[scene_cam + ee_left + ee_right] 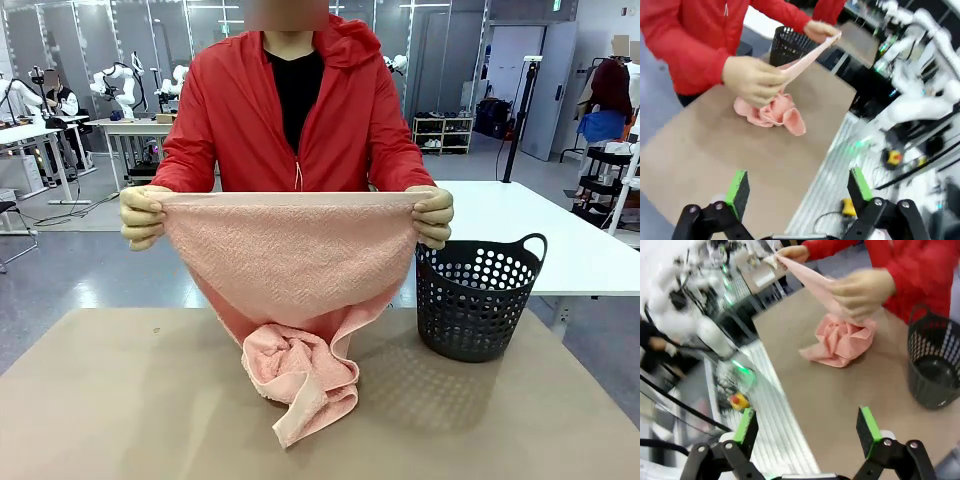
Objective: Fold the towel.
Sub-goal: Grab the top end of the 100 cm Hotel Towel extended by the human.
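A person in a red jacket holds the salmon-pink towel point(290, 260) up by its two top corners, one in each hand point(140, 216). Its lower end bunches on the brown table point(120, 400) near the middle. The left wrist view shows the towel point(772, 110) stretched between the hands, well beyond my left gripper point(800, 192), which is open and holds nothing. My right gripper point(810, 432) is also open with nothing between its fingers, and the towel point(840, 340) lies far ahead of it.
A black perforated laundry basket point(478, 300) stands on the table's far right, beside the person's hand point(433, 215). It appears as the basket point(790, 46) in the left wrist view and the basket point(935, 365) in the right wrist view. White tables stand behind.
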`<control>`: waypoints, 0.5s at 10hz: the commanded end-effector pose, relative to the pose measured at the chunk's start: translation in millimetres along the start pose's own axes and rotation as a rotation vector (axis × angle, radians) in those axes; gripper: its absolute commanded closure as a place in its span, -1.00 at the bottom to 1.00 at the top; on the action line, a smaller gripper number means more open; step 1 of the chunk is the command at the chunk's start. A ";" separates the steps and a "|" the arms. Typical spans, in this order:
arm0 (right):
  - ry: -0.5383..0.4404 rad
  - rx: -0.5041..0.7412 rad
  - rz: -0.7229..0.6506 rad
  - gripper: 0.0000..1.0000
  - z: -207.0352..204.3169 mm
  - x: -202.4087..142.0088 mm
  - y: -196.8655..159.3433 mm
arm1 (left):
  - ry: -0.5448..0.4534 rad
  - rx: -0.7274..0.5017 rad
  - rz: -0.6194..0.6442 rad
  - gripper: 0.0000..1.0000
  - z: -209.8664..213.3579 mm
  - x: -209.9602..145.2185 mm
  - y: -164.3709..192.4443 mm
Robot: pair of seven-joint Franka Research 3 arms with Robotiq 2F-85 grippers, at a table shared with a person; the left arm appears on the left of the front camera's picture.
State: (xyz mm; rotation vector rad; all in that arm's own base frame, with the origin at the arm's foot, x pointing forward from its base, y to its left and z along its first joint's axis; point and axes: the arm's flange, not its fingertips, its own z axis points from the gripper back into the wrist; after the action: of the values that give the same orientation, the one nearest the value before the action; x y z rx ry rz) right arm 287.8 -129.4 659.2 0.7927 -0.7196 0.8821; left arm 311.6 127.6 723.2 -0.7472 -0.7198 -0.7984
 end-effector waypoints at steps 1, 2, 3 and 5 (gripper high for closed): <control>0.113 -0.209 0.236 -1.00 -33.3 39.6 22.0 | 0.180 0.395 -0.414 -1.00 -39.5 28.7 -22.0; 0.170 -0.255 0.325 -1.00 -47.2 67.5 43.0 | 0.242 0.423 -0.553 -1.00 -57.5 47.1 -48.1; 0.223 -0.276 0.419 -1.00 -66.4 93.6 65.7 | 0.318 0.436 -0.678 -1.00 -79.3 60.6 -72.1; 0.333 -0.331 0.551 -1.00 -102.8 124.6 90.4 | 0.444 0.473 -0.872 -1.00 -120.6 66.5 -95.6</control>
State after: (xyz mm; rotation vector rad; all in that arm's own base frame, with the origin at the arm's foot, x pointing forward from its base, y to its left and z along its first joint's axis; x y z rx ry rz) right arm 277.5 35.5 744.5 0.2130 -0.8017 1.3031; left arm 297.3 -36.2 768.3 -0.0421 -0.7281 -1.3942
